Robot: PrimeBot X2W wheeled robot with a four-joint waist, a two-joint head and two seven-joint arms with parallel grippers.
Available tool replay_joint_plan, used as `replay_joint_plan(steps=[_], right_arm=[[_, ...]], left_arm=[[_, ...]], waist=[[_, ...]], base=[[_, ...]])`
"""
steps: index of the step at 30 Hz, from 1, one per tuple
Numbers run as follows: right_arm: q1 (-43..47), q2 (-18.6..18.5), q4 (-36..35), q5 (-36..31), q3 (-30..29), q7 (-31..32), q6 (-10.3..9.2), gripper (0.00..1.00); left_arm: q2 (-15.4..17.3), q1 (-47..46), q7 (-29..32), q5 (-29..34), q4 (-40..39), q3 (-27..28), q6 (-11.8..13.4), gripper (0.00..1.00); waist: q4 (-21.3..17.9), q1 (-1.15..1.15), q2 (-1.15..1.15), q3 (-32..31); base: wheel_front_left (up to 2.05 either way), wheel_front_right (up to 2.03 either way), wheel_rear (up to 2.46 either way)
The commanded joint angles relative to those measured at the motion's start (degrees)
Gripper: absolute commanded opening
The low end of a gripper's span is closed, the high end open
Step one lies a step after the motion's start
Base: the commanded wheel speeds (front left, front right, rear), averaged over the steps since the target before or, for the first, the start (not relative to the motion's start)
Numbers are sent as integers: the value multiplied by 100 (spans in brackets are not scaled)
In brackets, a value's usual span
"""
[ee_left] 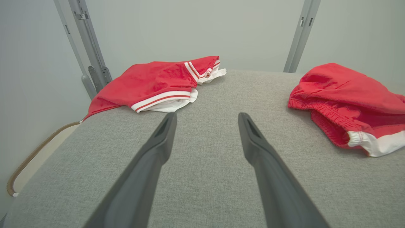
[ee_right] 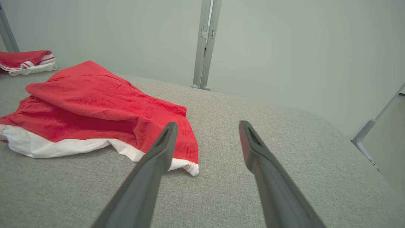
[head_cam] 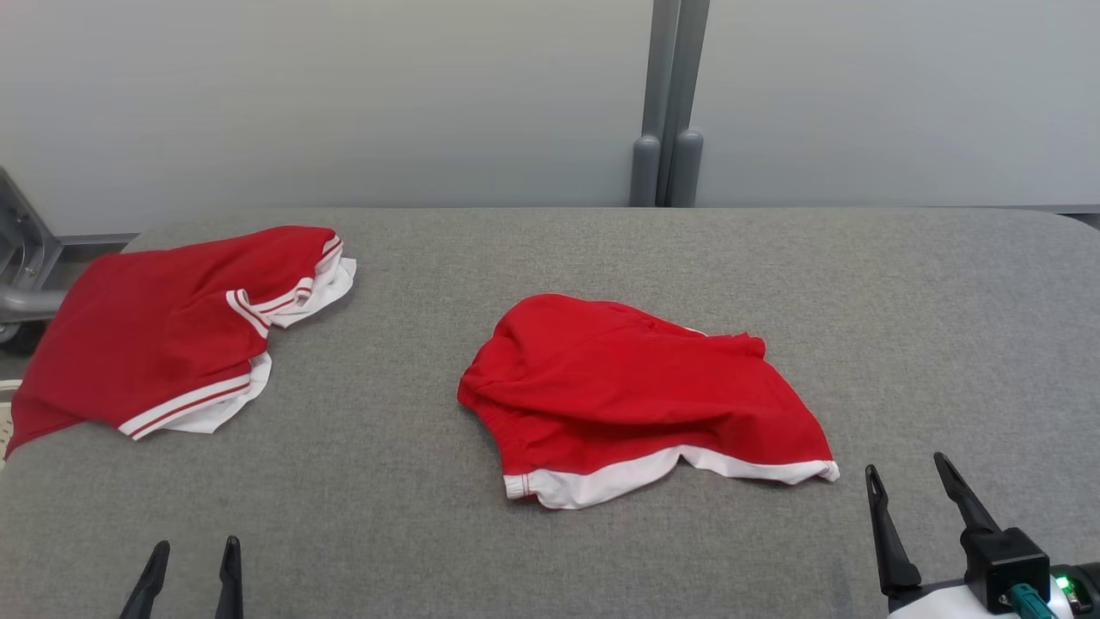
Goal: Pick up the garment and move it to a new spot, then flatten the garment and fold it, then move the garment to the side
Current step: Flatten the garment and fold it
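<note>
A crumpled red garment (head_cam: 636,391) with a white hem lies in the middle of the grey padded table (head_cam: 412,481); it also appears at the right of the left wrist view (ee_left: 348,101) and at the left of the right wrist view (ee_right: 95,110). My left gripper (head_cam: 196,548) (ee_left: 207,118) stands open at the near left edge, well left of it. My right gripper (head_cam: 909,468) (ee_right: 205,126) is open just right of the garment's near right corner, with its left finger (ee_right: 158,155) over the hem edge in the right wrist view. Nothing is held.
A second red garment (head_cam: 172,331) (ee_left: 158,82) (ee_right: 27,60) with white striped trim lies at the table's far left corner. Grey wall panels and a metal post (head_cam: 666,112) stand behind the table. A frame (head_cam: 21,258) sits off the left edge.
</note>
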Motion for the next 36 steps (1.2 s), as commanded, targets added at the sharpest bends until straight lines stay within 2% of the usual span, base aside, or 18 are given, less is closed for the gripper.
replay_joint_plan(steps=[1,7,10,11,13,17,19,21,24,26,31,36], right_arm=[[9,-16,24,5,-16,-20,-2,100],[-100,-18,181,-28,-37,-20,-2,100],[-254,-18,567,-151,-102,-19,-1,100],[-406,-13,928,-231,-53,56,-1,100],[-659,-92,1163,-261,111,281,-2,100],[-989,-388,1354,35,564,1220,-2,100],[-1127,-597,1191,248,778,1781,-2,100],[-1273,-868,934,489,973,2379,-2,100],[-1491,-1219,518,848,1203,3201,-2,100],[-1630,-1417,314,1109,1376,3740,-2,100],[-1885,-1813,-29,1722,1738,4797,-4,100],[-1995,-2064,-258,2013,1815,5214,-4,100]], left_arm=[[-51,67,-16,93,-5,13,-28,100],[-39,-67,-16,20,-3,-268,-33,100],[41,-202,-16,7,119,-597,-33,100],[69,-339,143,-135,206,-845,-34,100],[83,-473,516,-310,198,-1031,-31,100],[74,-676,1612,-610,-80,-1356,-21,100],[-39,-784,2273,-824,-386,-1512,-9,100],[12,-937,2877,-890,-729,-1633,31,100],[-113,-1118,3589,-1138,-1158,-1788,91,100],[-48,-1289,4016,-1175,-1307,-1851,162,100],[-149,-1675,4600,-1166,-1426,-1978,352,100],[-224,-1979,4927,-1112,-1376,-2211,363,100]], waist=[[-22,0,49,-11],[-46,0,49,38],[-28,0,49,114],[-9,0,49,161],[1,0,49,223],[47,0,49,330],[97,0,49,405],[117,0,49,513],[125,0,49,717],[120,0,49,872],[110,0,49,1210],[107,0,49,1513]], base=[[0,0,0],[0,0,0],[0,0,0],[0,0,0],[0,0,0],[0,0,0],[0,0,0],[0,0,0],[0,0,0],[0,0,0],[0,0,0],[0,0,0]])
